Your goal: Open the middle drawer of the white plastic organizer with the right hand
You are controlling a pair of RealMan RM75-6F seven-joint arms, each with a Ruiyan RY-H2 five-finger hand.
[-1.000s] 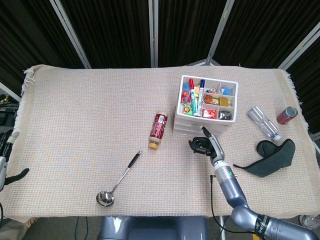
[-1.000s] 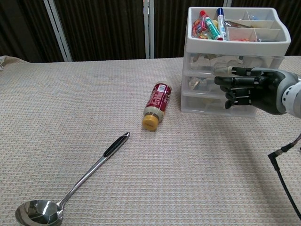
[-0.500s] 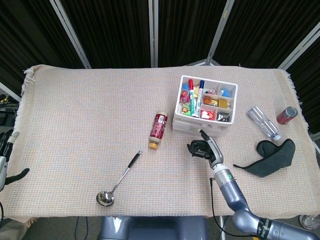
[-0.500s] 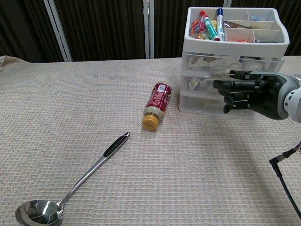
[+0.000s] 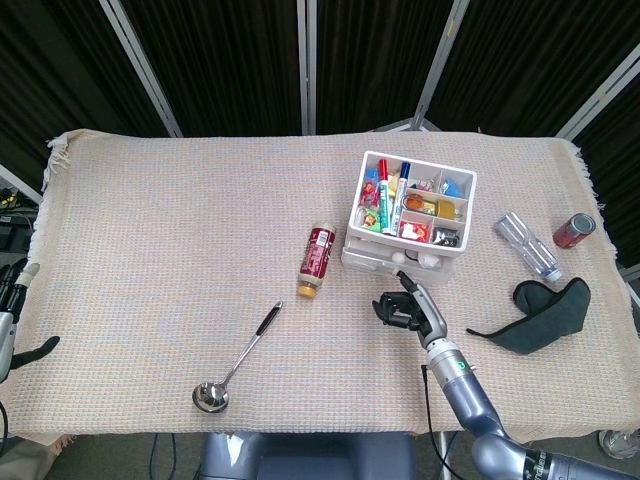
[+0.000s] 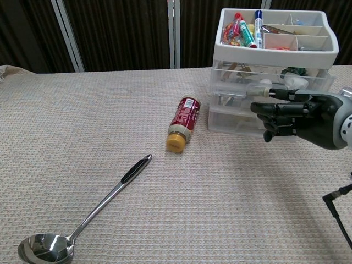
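**White organizer: top drawer coming out**

Head view: the white plastic organizer [image 5: 408, 222] is sitting in the table's [image 5: 150, 250] far half, just right of centre. Its top drawer [image 5: 392, 259] is now projecting from the front, where a second ago it was flush; opening is under way. The right hand [image 5: 404, 308] is hovering before it, fingers curled; contact unclear. The left hand [image 5: 12, 330] is idling at the left edge, state indeterminable.

Chest view: the right hand's fingers [image 6: 278, 110] are hooking the drawer front, which the head view is not resolving.

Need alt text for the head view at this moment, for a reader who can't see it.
The right hand reaches at the front of the white plastic organizer, whose top drawer juts out partly open. On the woven cloth also lie a red bottle, a ladle, a clear bottle, a red can and a dark cloth.
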